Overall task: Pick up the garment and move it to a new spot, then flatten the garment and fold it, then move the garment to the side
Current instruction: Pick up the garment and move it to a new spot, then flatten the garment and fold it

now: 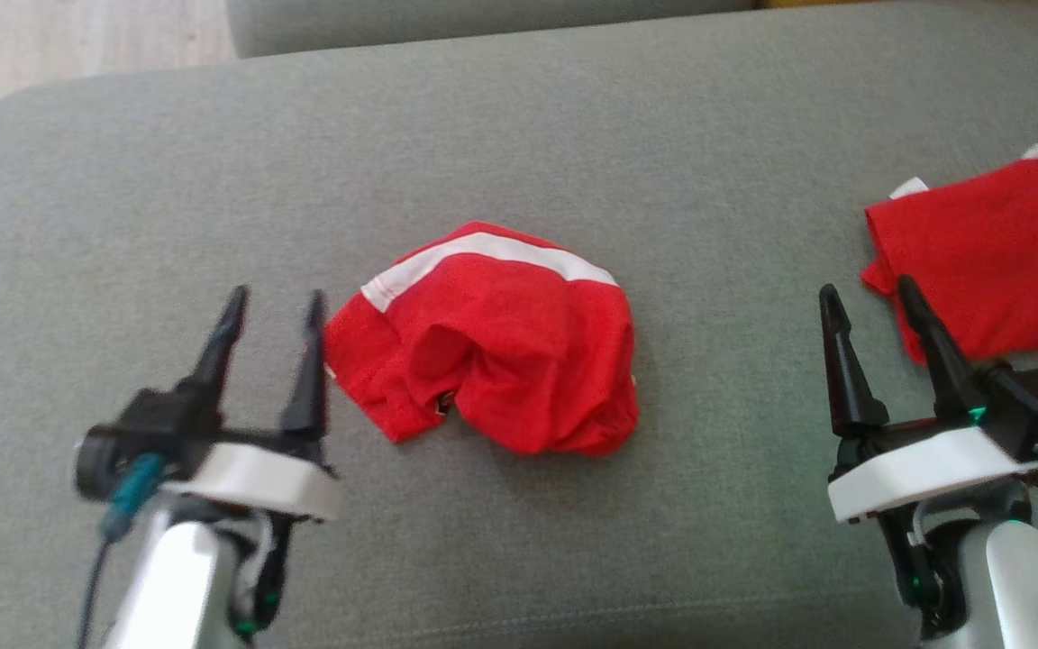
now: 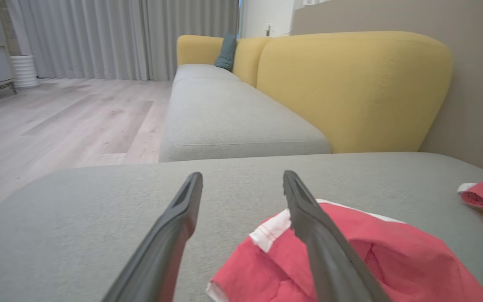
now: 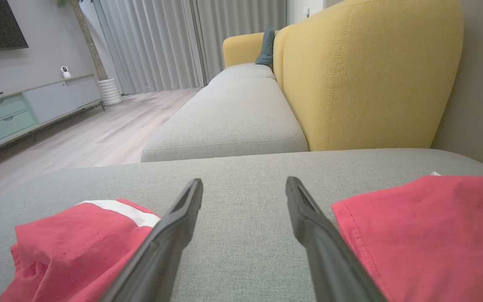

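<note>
Plainly, the red garment [image 1: 492, 342] lay crumpled in the middle of the head view, bunched into a rounded heap with a white stripe running across its upper edge. It rested on the grey sofa cushion [image 1: 519, 135], a fold sagging into a hollow near its centre.

Just beside its left edge stood the left gripper [image 1: 277, 296], at the lower left of the frame. Its two dark fingers were spread apart with nothing between them. In the left wrist view one finger crossed in front of the garment's white-trimmed corner; whether it touched the cloth could not be told.

At the lower right of the head view the right gripper [image 1: 868, 288] also stood released, fingers parted over bare cushion and empty. It was well apart from the garment. Close by its outer finger, at the right edge of the frame, lay a second red cloth [image 1: 997, 252], flatter, with bits of white showing along its top.

Farther out, pale wooden floor [image 1: 77, 45] showed in the upper left corner. The left wrist view looked along the cushion to a yellow backrest [image 2: 350, 92], a teal pillow [image 2: 227, 52] and grey curtains [image 2: 99, 37].
</note>
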Available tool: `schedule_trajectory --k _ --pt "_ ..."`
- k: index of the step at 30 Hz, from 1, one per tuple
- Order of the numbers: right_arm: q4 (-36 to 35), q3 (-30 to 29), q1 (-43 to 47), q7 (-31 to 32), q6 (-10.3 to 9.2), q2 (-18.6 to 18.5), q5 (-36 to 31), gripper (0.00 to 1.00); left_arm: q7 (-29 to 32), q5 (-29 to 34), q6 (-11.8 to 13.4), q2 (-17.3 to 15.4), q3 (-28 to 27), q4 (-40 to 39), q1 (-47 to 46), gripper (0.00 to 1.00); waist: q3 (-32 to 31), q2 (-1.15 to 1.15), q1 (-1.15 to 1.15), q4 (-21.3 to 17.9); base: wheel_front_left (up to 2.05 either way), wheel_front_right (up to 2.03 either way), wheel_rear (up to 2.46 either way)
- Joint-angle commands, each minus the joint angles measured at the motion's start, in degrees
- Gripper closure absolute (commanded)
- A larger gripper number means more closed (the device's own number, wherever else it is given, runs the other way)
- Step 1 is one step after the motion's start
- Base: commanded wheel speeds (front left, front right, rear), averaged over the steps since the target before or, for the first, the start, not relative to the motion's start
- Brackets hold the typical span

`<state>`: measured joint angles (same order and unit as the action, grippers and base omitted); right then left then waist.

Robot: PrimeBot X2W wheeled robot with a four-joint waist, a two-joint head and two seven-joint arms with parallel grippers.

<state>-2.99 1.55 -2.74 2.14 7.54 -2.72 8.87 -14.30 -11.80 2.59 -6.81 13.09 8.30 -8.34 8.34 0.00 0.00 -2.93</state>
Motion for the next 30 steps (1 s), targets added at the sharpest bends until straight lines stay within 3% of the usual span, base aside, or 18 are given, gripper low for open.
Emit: schedule_trajectory --k 1,11,30 --pt "-2.36 1.05 -0.79 0.41 -0.05 -0.16 -0.58 0.0 -0.64 -0.64 0.45 -1.81 -3.37 -2.25 -0.23 0.0 -0.84 0.0 0.0 0.86 0.0 0.0 0.0" --pt "-2.76 1.36 1.01 1.89 -0.05 -0.16 -1.33 0.0 -0.37 -1.56 1.16 -4.82 -6.1 -3.56 4.42 0.0 -2.89 0.0 0.0 1.66 0.0 0.0 0.0" --pt "-3.76 0.83 3.14 3.1 -0.05 -0.16 -0.84 0.0 1.81 -2.46 2.23 -5.19 -5.14 -6.71 8.33 0.0 -4.62 0.0 0.0 1.59 0.0 0.0 0.0"
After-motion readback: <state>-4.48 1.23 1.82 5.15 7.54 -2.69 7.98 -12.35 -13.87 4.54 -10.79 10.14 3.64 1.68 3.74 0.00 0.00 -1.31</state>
